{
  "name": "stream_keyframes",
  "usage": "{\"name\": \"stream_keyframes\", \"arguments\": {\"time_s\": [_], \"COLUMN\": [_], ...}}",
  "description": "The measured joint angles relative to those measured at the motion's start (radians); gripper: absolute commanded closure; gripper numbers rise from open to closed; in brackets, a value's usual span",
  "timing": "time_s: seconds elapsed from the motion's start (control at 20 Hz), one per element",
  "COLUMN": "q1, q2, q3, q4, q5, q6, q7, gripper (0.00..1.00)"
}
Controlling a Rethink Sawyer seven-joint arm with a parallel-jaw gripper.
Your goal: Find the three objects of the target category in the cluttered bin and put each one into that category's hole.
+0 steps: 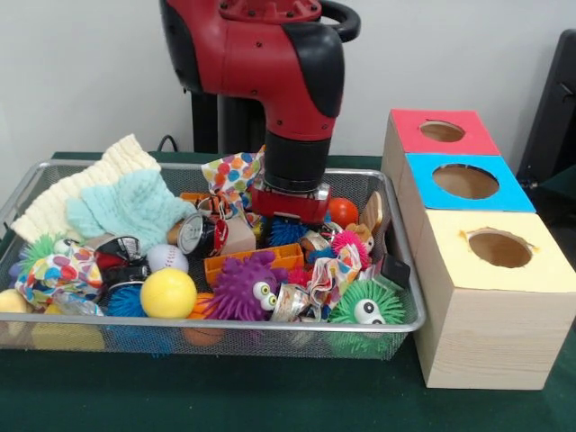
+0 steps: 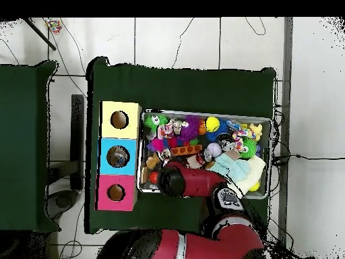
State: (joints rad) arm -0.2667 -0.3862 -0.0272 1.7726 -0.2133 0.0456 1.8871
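Observation:
The cluttered bin (image 1: 216,324) is a silver wire-mesh tray full of toys, balls and cloths; it also shows in the overhead view (image 2: 269,155). My gripper (image 1: 290,216) is lowered into the middle back of the bin, just above a blue spiky ball (image 1: 288,231). Its tips are hidden among the clutter. An orange ball (image 1: 342,211) lies right beside it. In the overhead view the red arm (image 2: 174,181) covers the gripper. Three wooden boxes with holes stand beside the bin: red top (image 1: 441,132), blue top (image 1: 466,182), yellow top (image 1: 499,247).
At the bin's front lie a purple spiky toy (image 1: 245,286), a green spiky toy (image 1: 367,306), a yellow ball (image 1: 168,292) and a white baseball (image 1: 166,258). Cream (image 1: 81,184) and mint (image 1: 130,207) cloths fill the back left corner. A polka-dot cloth (image 1: 232,173) sits next to the arm.

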Motion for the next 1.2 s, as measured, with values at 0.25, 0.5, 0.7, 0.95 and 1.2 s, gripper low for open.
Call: {"name": "stream_keyframes", "arguments": {"time_s": [0.25, 0.5, 0.7, 0.95, 1.2], "q1": [-0.098, -0.223, -0.314, -0.413, -0.482], "q2": [-0.002, -0.007, -0.015, -0.024, -0.023], "q3": [0.017, 0.056, 0.114, 0.211, 0.295], "q4": [-0.003, -0.006, -0.012, -0.032, -0.05], "q5": [-0.04, -0.114, -0.194, -0.287, -0.345], "q6": [-0.001, 0.002, 0.037, 0.144, 0.247], "q7": [0.0, 0.0, 0.0, -0.021, -0.053], "gripper": [0.0, 0.0, 0.0, 0.0, 0.0]}}
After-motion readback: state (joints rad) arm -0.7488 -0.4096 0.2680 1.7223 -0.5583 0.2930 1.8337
